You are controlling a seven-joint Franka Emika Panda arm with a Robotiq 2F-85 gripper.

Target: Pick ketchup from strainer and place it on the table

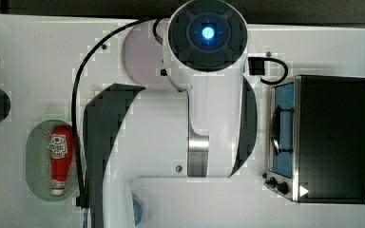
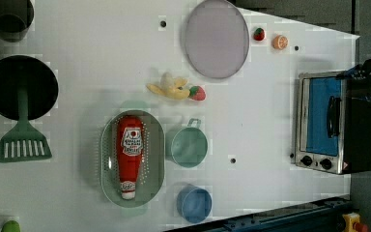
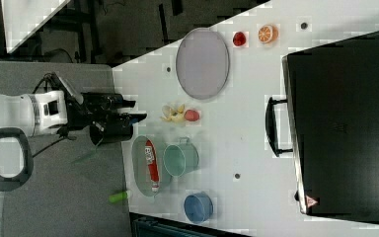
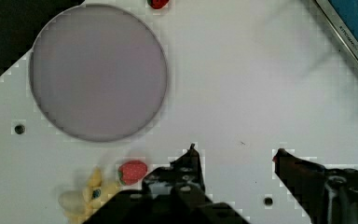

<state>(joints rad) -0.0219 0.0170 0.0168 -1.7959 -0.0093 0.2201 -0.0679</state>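
The scene is being described across the left view, from the left view's left to its right. A dark pan (image 2: 21,87) and a green spatula (image 2: 23,137) are lying at the left edge. Next, the strainer (image 2: 154,162) is resting on the table (image 2: 92,58), and the ketchup (image 2: 129,150) is lying lengthwise inside it, white cap toward the bottom of the left view. A green cup (image 2: 188,146) is standing just beside the strainer, with a blue cup (image 2: 193,203) near it. A peeled banana (image 2: 168,87) and a strawberry (image 2: 198,93) are lying above, below the lilac plate (image 2: 216,38). A toaster oven (image 2: 335,123) is occupying the right end.

In the wrist view, the gripper (image 4: 235,154) is being held above bare table with its jaws standing apart and nothing between them. It is positioned well apart from the ketchup, so the approach is judged as not yet started.

The following faults are being anticipated:

- The tapered, smooth bottle is likely to be squeezed out of the jaws if it is grasped near the narrow cap end.
- The strainer rim is at risk of being struck or dragged if the descent is made off-centre.
- The green cup is at risk of being knocked during transfer toward free table.
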